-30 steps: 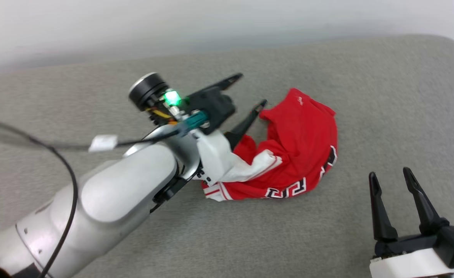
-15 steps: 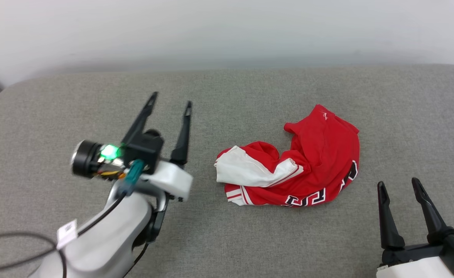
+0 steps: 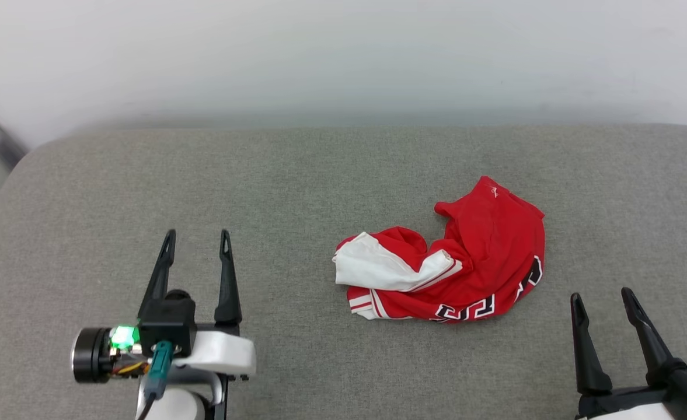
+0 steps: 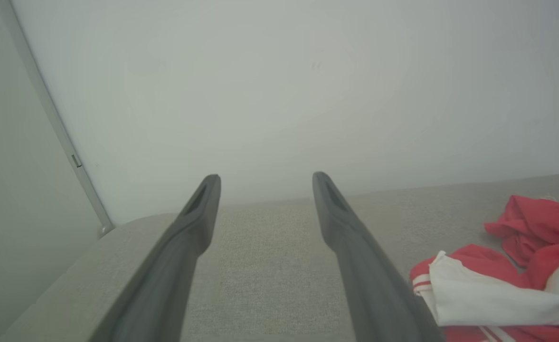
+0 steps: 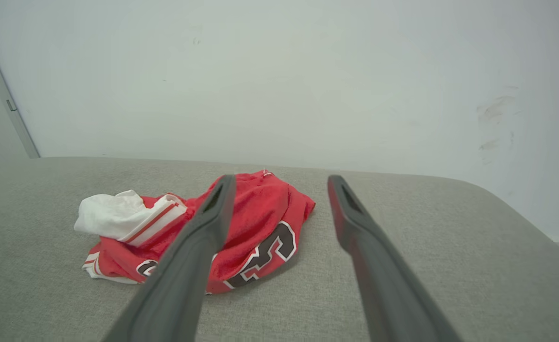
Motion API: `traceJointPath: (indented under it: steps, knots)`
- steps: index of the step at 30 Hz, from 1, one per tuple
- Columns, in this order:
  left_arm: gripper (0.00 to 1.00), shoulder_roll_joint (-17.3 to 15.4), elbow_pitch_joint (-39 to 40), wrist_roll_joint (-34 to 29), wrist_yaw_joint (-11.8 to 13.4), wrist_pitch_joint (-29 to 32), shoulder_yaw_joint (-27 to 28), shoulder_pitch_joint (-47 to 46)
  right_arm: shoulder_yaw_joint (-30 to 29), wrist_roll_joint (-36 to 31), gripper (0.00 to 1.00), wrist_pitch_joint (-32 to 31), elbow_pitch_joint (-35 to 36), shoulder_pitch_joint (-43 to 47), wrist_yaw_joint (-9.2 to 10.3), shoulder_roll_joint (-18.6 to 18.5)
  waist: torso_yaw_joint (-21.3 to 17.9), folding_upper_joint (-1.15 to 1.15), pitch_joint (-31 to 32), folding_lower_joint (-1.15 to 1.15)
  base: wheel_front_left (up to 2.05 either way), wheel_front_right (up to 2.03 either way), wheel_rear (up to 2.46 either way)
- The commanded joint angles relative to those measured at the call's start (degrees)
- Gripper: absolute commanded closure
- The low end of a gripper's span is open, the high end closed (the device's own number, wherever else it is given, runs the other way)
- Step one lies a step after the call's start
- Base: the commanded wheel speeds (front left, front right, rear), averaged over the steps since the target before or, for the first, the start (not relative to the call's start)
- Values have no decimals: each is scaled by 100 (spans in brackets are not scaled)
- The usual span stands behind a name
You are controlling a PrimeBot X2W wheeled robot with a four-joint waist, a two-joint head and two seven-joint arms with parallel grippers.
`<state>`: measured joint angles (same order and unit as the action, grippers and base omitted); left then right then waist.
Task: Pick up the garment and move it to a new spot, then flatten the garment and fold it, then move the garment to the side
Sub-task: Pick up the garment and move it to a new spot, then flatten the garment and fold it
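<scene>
Lying crumpled on grey surface, garment (sleeve up), pale wall, left fingers wide, right fingers wide

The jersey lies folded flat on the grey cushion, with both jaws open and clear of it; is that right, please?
Not quite: the jersey lies crumpled in a heap, not folded flat, on the grey cushion, as the head view shows. Both jaws are open and clear of it.

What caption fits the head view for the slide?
Crumpled red garment on grey cushion, clear of open left tool and open right tool.
</scene>
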<state>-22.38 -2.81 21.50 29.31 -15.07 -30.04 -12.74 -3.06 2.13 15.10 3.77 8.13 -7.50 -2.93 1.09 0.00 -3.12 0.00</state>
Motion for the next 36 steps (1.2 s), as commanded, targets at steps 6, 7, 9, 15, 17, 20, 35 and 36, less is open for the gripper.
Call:
traceJointPath:
  steps: [6,7,9,15,17,20,35,36]
  knots:
    - [0,371,33,-403,-386,-14,492,712,-5,89,0,10,-17,161,2,10,25,0,126,0,0,0,0]
    - [0,439,27,-449,-449,-14,580,805,3,104,0,10,-27,167,2,11,23,0,140,0,0,0,0]
    - [0,554,16,-569,-585,-14,732,989,9,152,0,10,-40,201,2,10,16,0,176,0,0,0,0]
    - [0,878,24,-853,-994,-14,1129,1358,50,365,0,10,-103,312,2,10,-1,0,243,0,0,0,0]
    - [0,972,24,-948,-1132,-14,1247,1443,53,433,0,10,-123,373,2,10,-3,0,264,0,0,0,0]
    - [0,1101,10,-1072,-1330,-14,1394,1553,78,488,0,10,-139,412,2,11,-7,0,293,0,0,0,0]
    - [0,1566,-49,-1531,-1960,-15,1958,1826,154,674,0,10,-105,518,2,10,-5,0,336,0,0,0,0]
    - [0,1591,-52,-1547,-1981,-15,1986,1827,158,680,0,10,-104,517,2,10,-4,0,335,0,0,0,0]
